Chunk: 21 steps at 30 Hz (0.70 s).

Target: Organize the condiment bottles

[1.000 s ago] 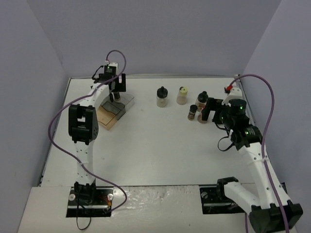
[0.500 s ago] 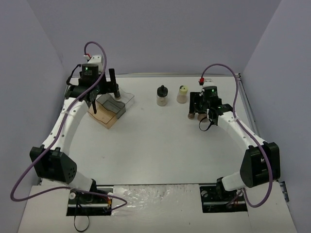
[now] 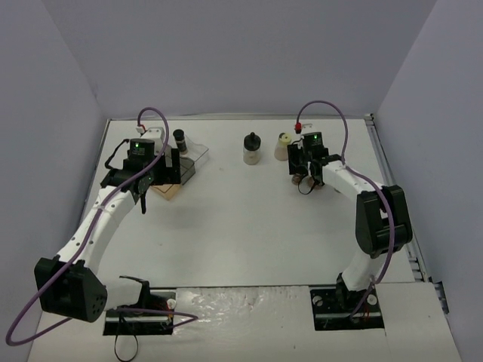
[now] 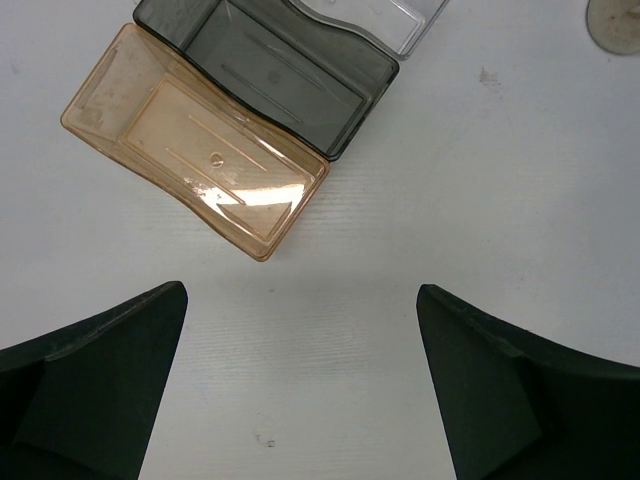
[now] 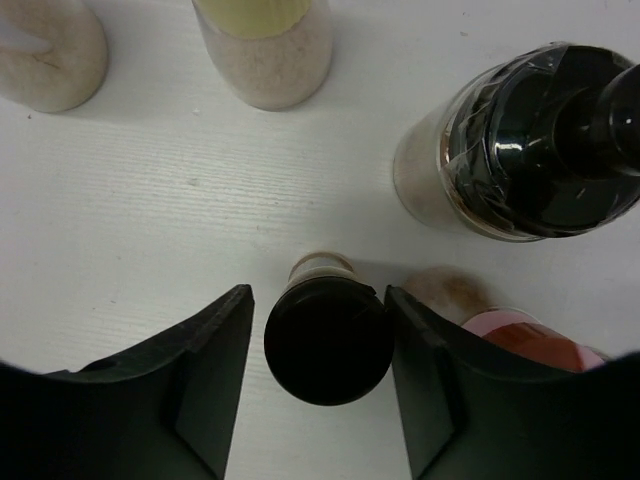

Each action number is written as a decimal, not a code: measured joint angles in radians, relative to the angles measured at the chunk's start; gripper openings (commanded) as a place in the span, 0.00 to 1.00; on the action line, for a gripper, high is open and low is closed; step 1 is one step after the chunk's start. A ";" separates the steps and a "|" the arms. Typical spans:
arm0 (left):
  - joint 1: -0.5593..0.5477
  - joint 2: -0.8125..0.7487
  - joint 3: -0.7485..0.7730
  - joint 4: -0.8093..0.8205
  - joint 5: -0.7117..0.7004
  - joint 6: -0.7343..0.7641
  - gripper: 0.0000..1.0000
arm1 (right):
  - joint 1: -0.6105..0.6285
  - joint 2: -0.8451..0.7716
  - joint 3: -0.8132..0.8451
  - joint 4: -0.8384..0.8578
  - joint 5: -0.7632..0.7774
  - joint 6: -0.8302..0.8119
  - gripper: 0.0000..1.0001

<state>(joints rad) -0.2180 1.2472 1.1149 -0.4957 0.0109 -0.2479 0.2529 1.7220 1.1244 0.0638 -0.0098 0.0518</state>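
Note:
My right gripper (image 5: 318, 300) is closing on a slim black-capped jar (image 5: 328, 340) standing on the table, one finger at each side of its cap. Close by stand a pink-capped jar (image 5: 520, 335), a rounder black-capped jar (image 5: 545, 140), a yellow-green-capped jar (image 5: 265, 40) and a pale jar (image 5: 45, 50). From above, the right gripper (image 3: 300, 170) covers that cluster. Another black-capped jar (image 3: 180, 138) stands at the back of the stepped tray (image 3: 183, 172). My left gripper (image 4: 300, 295) hangs open and empty just short of the tray's amber step (image 4: 195, 150).
A round black-capped jar (image 3: 251, 148) and the yellow-green-capped jar (image 3: 283, 145) stand at the back middle of the table. Purple walls close in the table on three sides. The tray's grey step (image 4: 280, 70) lies beyond the amber one.
The right arm came down over the jar cluster and its jaws began closing round the slim jar. The left gripper drew back from the tray to its near side, staying open.

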 measured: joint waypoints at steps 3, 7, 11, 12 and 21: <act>0.000 0.000 0.000 0.015 0.000 0.001 0.97 | 0.007 0.009 0.000 0.006 -0.003 -0.009 0.22; 0.000 0.000 0.000 0.022 0.000 0.002 0.97 | 0.048 0.010 0.004 0.008 0.002 -0.018 0.14; 0.000 0.000 0.000 0.024 0.000 0.002 0.97 | 0.154 0.011 0.023 0.007 0.005 -0.019 0.15; 0.000 0.000 0.000 0.025 0.000 0.002 0.97 | 0.193 0.015 0.035 0.008 0.006 -0.019 0.16; 0.000 0.000 0.000 0.039 0.036 0.002 0.97 | 0.477 0.117 0.140 0.030 -0.008 -0.015 0.26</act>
<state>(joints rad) -0.2180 1.2472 1.1149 -0.4570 0.0467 -0.2462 0.7300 1.8388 1.2646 0.0939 -0.0178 0.0364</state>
